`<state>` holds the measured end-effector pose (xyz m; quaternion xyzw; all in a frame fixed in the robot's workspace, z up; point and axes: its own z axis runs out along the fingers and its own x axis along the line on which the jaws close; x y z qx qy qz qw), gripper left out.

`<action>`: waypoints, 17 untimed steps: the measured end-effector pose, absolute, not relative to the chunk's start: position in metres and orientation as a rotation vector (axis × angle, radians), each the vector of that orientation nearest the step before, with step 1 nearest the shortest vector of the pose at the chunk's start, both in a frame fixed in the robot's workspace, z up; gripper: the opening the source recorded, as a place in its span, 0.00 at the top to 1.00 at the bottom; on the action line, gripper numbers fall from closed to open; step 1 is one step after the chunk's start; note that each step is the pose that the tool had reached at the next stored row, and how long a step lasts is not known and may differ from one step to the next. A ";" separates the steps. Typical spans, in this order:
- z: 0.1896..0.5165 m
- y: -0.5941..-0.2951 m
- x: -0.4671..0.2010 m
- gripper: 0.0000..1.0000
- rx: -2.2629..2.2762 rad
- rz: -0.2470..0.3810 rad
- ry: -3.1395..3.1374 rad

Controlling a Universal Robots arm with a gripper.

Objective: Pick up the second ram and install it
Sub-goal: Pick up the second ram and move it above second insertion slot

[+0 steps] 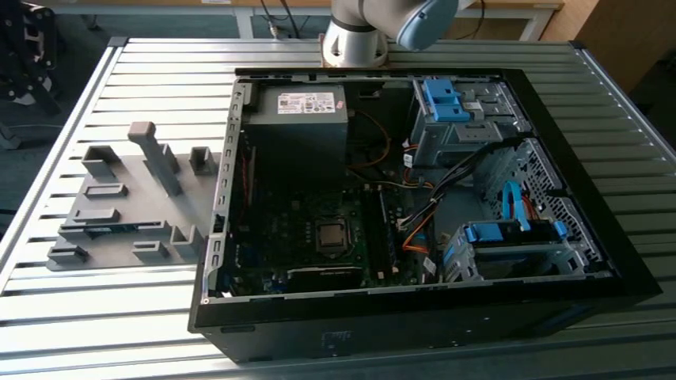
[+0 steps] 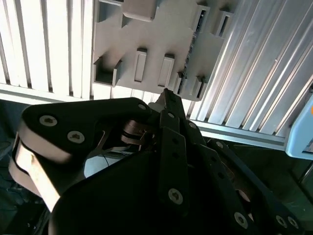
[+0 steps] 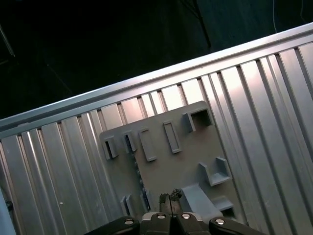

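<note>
The bench (image 1: 158,71) is made of long silver slats; a big black computer case (image 1: 623,269) lies open on it, on the side toward the edge at the exterior view's right; the arm (image 1: 359,32) stands at the bench edge farthest from the exterior camera, behind the case.

A grey plate (image 1: 138,207) with little grey blocks on it lies flat on the bench, just beside the case and near the bench edge at the exterior view's left.

The second ram (image 1: 106,230) sits in that plate; it stands on its long thin side, and small blocks hold it at both ends; in both wrist views the second ram (image 3: 139,174) (image 2: 192,46) looks like a thin dark line across the plate.

The pincer (image 3: 169,199) (image 2: 165,94) hangs in the air over the plate; its two tips are pressed together and nothing is between them; it is well above the second ram and does not touch it.
</note>
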<state>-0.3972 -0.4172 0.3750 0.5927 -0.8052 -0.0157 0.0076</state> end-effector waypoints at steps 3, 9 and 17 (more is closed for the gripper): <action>0.374 -0.417 -0.397 0.90 1.917 -0.048 -2.469; 0.373 -0.419 -0.401 0.90 1.957 -0.044 -2.440; 0.369 -0.421 -0.406 0.90 2.031 -0.033 -2.390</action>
